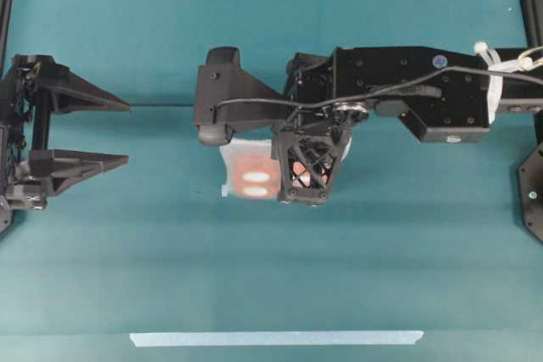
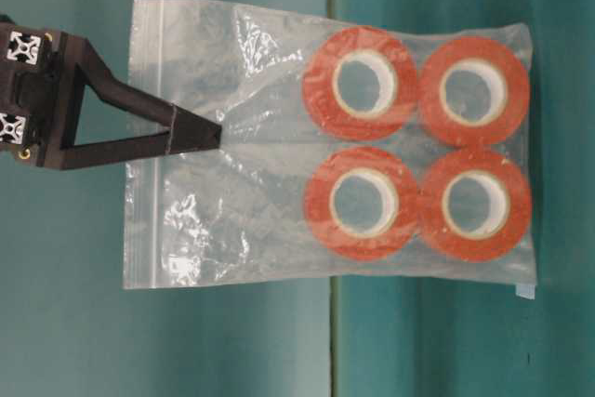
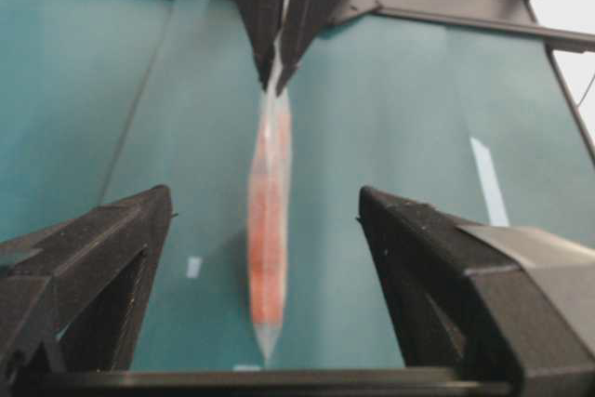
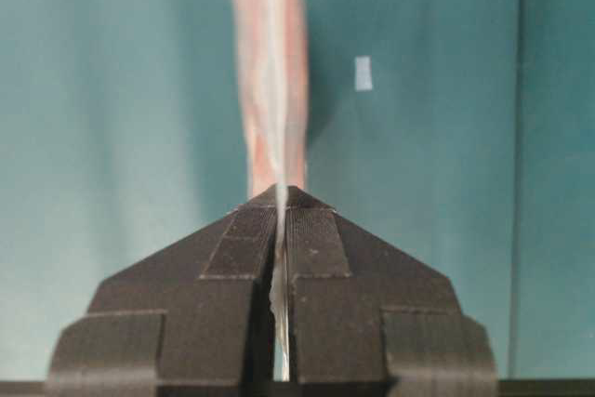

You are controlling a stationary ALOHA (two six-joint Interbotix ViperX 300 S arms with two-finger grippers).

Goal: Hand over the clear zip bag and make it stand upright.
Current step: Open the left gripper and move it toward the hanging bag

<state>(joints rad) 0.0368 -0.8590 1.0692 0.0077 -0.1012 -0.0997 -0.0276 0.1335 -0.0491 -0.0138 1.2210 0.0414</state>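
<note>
The clear zip bag point(image 2: 279, 151) hangs above the counter point(image 1: 102, 235), pinched by the right tool point(image 4: 281, 230), which is clenched on the plastic near the zip edge. The film looks thin, crinkly and slippery, and the four tape rolls probably weight the far end, so the empty film near the zip seems the best hold. The left tool point(image 1: 119, 133) stands spread wide, well apart from the bag, grasping nothing.

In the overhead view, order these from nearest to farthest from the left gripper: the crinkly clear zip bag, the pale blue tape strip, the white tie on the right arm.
From the left gripper:
1. the clear zip bag, mid-table, to its right.
2. the pale blue tape strip, bottom edge.
3. the white tie, far right.
</note>
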